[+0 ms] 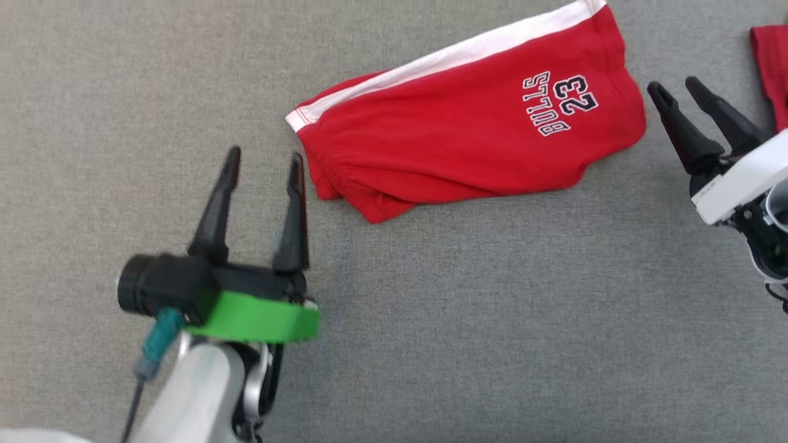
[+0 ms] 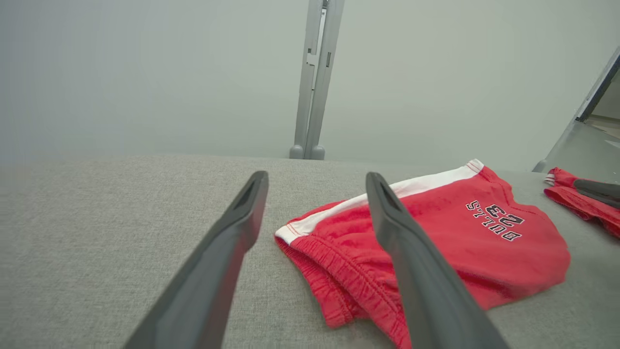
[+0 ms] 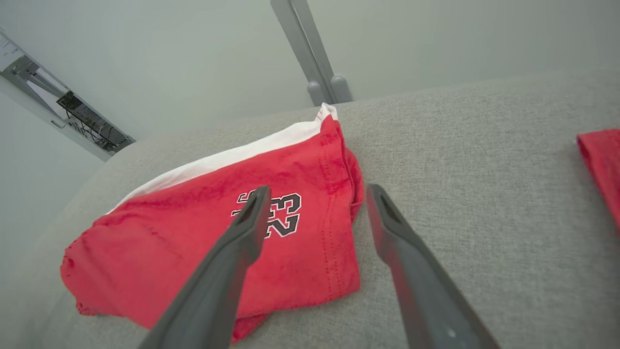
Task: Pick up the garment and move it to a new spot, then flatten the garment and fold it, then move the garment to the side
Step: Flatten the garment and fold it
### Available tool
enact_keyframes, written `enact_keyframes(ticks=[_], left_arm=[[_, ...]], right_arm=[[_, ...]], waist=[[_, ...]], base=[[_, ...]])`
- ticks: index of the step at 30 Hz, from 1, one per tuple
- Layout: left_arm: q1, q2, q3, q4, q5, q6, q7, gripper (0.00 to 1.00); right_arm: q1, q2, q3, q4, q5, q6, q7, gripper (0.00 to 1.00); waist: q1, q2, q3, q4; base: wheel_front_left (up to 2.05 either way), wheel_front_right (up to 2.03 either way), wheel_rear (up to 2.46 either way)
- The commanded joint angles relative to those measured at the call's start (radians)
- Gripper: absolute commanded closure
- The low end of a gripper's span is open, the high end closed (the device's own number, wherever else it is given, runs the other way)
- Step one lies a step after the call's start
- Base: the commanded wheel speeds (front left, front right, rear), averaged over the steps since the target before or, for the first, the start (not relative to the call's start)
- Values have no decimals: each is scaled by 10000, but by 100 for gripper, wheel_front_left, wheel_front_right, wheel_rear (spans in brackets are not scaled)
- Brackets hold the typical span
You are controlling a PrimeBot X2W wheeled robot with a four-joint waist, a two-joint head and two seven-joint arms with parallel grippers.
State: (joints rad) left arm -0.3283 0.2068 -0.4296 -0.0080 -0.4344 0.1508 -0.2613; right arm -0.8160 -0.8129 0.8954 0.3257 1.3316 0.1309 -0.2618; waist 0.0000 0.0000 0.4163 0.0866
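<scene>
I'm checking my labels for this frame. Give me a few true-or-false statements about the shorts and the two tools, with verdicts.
1. The red shorts lie on the grey surface. True.
2. The left tool is clamped on the waistband. False: it is open and holds nothing.
3. The shorts show the number 23. True.
4. The right tool holds the shorts' hem. False: it is open, beside the shorts, holding nothing.

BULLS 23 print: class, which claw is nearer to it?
Right. The right claw hangs beside the shorts' end bearing the print; the left claw is at the opposite waistband end.
</scene>
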Motion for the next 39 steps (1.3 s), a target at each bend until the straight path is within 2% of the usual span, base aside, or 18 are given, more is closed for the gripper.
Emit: enact_keyframes(ticks=[1,6,12,19,26,27,28,29,30,33,39], left_arm=[[427,-167,79,-245,463,49,-43,0],[1501,-883,216,-888,1976,3,-43,0],[1923,-1376,98,-1089,2762,-189,-38,0],[1898,-1548,-256,-1149,2943,-295,-37,0],[1751,-1565,-570,-1242,2715,-61,-39,0],[1731,-1564,-601,-1253,2730,-22,-39,0],[1713,-1564,-631,-1255,2729,4,-39,0],[1698,-1565,-647,-1250,2717,17,-39,0],[1678,-1565,-660,-1240,2710,59,-39,0],[1678,-1565,-668,-1164,2755,99,-39,0],[1809,-1560,-452,-1024,2896,2,-38,0]], right_arm=[[316,30,-165,53,-90,-6,-32,0],[682,61,-471,565,114,-6,-29,0],[147,5,-497,1627,779,-5,776,0],[-538,62,-398,2935,1311,-5,2186,0],[-944,222,46,3865,1171,-5,3260,0],[-955,270,106,3916,1191,-5,3392,6],[-962,325,161,3976,1219,-6,3528,48],[-954,379,203,3978,1225,-5,3590,62],[-954,432,251,3962,1228,-5,3645,100],[-899,479,318,3744,1267,-5,3657,100],[-668,20,322,3041,1192,-11,3107,100]], waist=[[0,0,-434,31],[0,0,-598,527],[0,0,-413,1218],[0,0,-109,1910],[0,0,71,2311],[0,0,89,2337],[0,0,106,2360],[0,0,121,2369],[0,0,134,2365],[0,0,94,2247],[0,0,-228,1594]], base=[[0,0,0],[0,0,0],[0,0,0],[0,0,0],[0,0,0],[0,0,0],[0,0,0],[0,0,0],[0,0,0],[0,0,0],[0,0,0]])
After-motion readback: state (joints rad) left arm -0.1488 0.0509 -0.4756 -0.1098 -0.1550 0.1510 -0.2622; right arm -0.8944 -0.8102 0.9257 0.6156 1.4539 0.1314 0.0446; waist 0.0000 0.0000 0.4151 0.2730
